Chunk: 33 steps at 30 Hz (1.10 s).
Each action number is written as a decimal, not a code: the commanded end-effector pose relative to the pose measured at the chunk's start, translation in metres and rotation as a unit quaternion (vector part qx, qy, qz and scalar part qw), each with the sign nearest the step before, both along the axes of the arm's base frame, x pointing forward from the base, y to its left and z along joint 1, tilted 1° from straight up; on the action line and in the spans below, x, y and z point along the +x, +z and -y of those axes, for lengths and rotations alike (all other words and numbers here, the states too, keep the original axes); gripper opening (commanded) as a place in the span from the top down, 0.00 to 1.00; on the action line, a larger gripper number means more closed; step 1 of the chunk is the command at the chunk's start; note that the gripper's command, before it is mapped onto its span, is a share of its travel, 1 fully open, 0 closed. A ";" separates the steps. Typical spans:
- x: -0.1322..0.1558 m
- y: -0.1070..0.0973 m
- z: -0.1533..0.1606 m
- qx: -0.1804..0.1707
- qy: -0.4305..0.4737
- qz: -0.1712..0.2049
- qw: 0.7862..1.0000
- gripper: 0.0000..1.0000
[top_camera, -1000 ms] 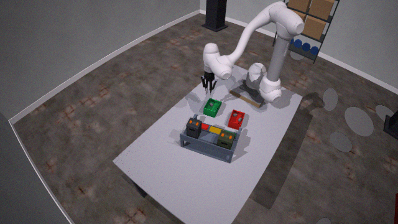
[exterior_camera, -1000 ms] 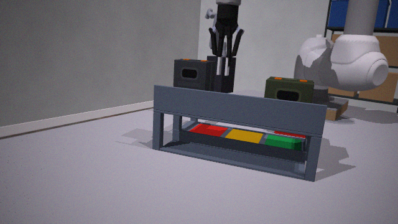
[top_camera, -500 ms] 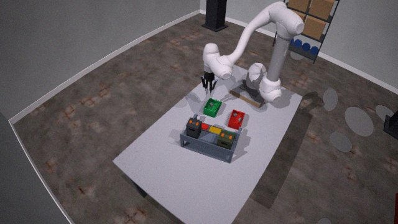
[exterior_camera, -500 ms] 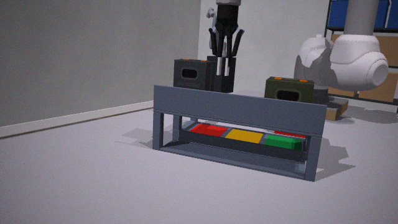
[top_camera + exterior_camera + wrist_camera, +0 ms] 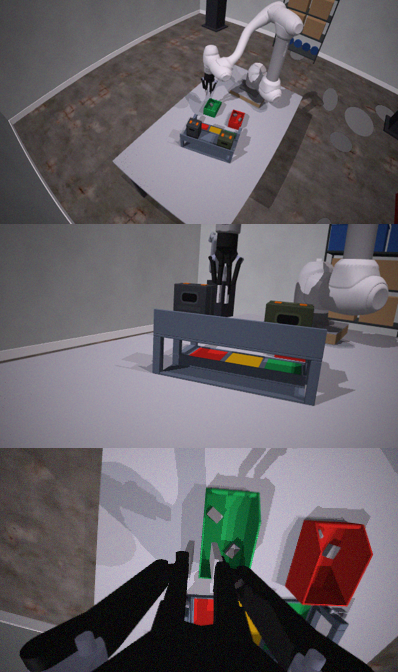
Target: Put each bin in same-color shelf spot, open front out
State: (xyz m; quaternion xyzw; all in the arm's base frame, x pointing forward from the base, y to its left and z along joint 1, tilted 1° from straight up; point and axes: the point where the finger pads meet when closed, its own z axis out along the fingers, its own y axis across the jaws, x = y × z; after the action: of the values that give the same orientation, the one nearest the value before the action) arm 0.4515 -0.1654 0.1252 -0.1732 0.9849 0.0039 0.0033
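Grey and low, the shelf stands on the table, with 3 marks inside: red, yellow and green. On its top board sit 2 cases, a dark grey case and an olive case. My gripper hangs fingers down above the table, its 2 fingertips slightly apart with nothing between them. Near them, I see the green bin on the table, 2 grey parts inside. Well apart from my fingers, the red bin also rests on the table, holding 2 grey parts. Both bins are outside the shelf.

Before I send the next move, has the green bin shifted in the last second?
No. In the top view the green bin sits the same way behind the shelf as before.
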 end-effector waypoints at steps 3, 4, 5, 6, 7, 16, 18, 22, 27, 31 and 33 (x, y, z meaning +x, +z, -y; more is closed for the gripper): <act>0.000 -0.010 0.000 0.000 0.000 0.000 1.000 0.76; 0.000 -0.012 0.000 0.000 0.000 0.000 1.000 0.76; 0.000 -0.014 0.000 0.000 0.000 0.000 1.000 0.76; 0.000 -0.016 0.000 0.000 0.000 0.000 1.000 0.76; 0.000 -0.018 0.000 0.000 0.000 0.000 1.000 0.76; 0.000 -0.033 0.000 0.000 0.000 0.000 1.000 0.76; 0.000 -0.037 0.000 0.000 0.000 0.000 1.000 0.76; 0.000 -0.043 0.000 0.000 0.000 0.000 1.000 0.76; 0.000 -0.047 0.000 0.000 0.000 0.000 1.000 0.76; 0.000 -0.050 0.000 0.000 0.000 0.000 1.000 0.76; 0.000 -0.052 0.000 0.000 0.000 0.000 1.000 0.76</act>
State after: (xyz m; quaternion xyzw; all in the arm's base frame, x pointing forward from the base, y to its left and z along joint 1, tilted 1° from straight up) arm 0.4519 -0.1650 0.0750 -0.1732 0.9849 0.0039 0.0033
